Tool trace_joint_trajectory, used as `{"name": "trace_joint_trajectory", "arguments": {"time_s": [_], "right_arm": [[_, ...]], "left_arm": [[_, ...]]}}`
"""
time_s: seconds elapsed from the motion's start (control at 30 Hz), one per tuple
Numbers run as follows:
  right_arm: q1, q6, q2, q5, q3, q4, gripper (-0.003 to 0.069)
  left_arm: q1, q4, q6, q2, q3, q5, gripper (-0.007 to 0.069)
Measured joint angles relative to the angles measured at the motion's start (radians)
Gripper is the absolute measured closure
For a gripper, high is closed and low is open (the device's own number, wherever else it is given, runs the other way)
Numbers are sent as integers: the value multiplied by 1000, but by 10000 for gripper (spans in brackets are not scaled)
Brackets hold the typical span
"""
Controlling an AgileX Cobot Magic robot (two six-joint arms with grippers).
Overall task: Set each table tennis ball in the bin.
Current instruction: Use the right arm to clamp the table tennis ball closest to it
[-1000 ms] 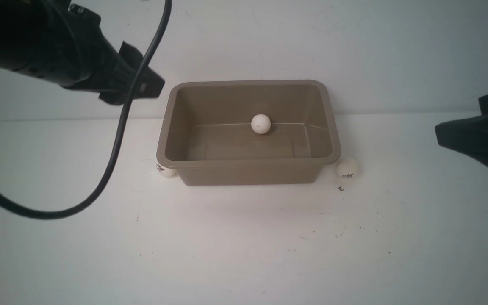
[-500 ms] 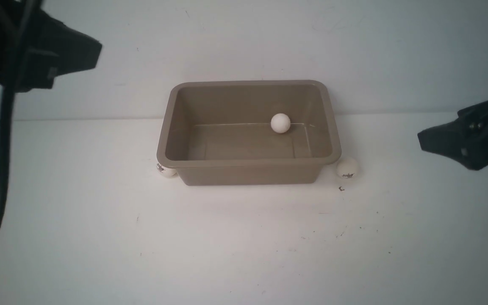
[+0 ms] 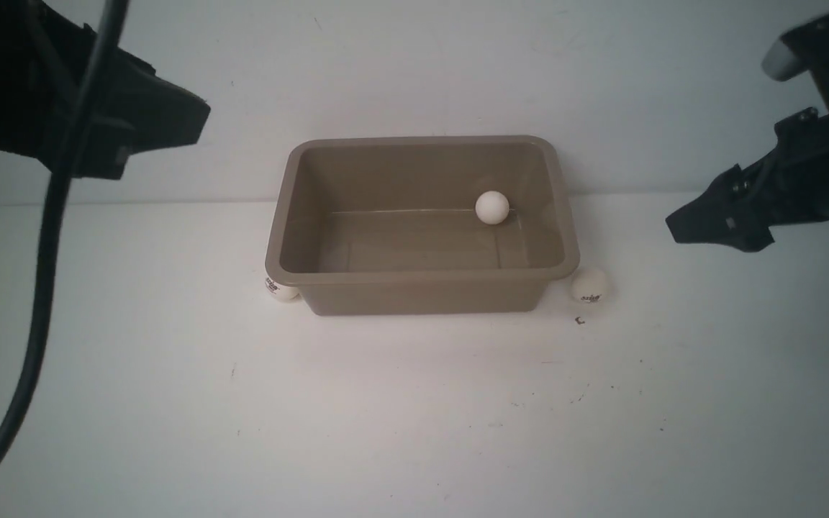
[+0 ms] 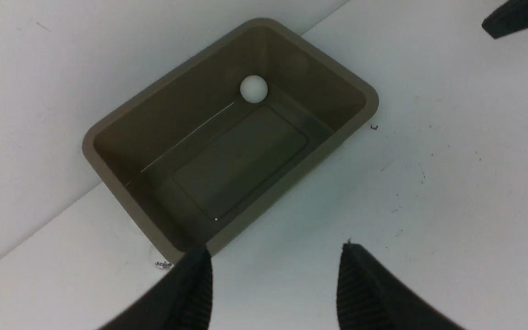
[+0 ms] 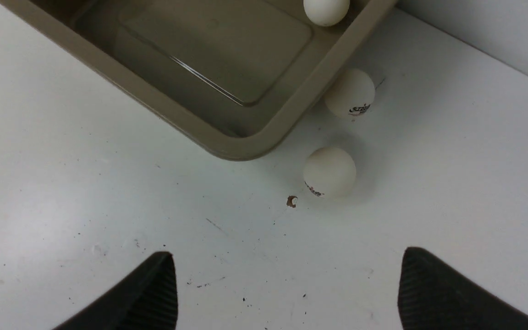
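A: Your taupe rectangular plastic bin (image 3: 422, 291)?
B: Centre, far side.
A: Grippers?
B: Your left gripper (image 4: 275, 247) and right gripper (image 5: 288, 252): jaws apart, both empty.
A: White glossy table tennis balls?
B: One ball (image 3: 492, 207) inside, far right. Outside: near-left corner ball (image 3: 281, 288), near-right corner ball (image 3: 589, 285).

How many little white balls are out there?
4. One ball in the bin, a second ball at its front-left corner, two balls off its right side. More may be hidden.
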Motion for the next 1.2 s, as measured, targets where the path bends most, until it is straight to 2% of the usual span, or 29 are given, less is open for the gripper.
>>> {"name": "trace_joint_trajectory", "arguments": {"time_s": [0.07, 0.17, 0.33, 0.43, 0.47, 0.53, 0.63, 0.7, 0.87, 1.03, 1.13, 1.2], "right_arm": [[7, 0, 0, -6, -1, -2, 74], [32, 0, 1, -15, -4, -2, 74], [54, 10, 1, -15, -4, -3, 74], [54, 21, 1, -19, -4, -22, 74], [54, 21, 1, -19, -4, -22, 74], [54, 27, 1, -22, -4, -42, 74], [54, 40, 1, -27, -4, -55, 74], [54, 45, 1, -29, -4, -56, 74], [54, 50, 1, -39, -4, -56, 74], [54, 50, 1, -55, -4, -56, 74], [54, 50, 1, -64, -4, -55, 74], [54, 50, 1, -66, -4, -55, 74]], "left_arm": [[0, -5, 12, 9, 0, -10, 252], [0, -64, 46, 83, 0, -123, 174], [0, -164, 100, 186, 1, -253, 155], [0, -246, 237, 215, 3, -322, 197], [0, -260, 248, 215, 3, -325, 201], [0, -368, 379, 203, 3, -368, 255], [0, -474, 505, 168, 3, -372, 297], [0, -521, 543, 145, 3, -366, 308], [0, -586, 552, 126, 2, -360, 314], [0, -607, 480, 188, 2, -332, 314], [0, -585, 448, 239, 2, -318, 314], [0, -476, 389, 290, 2, -312, 314]]}}
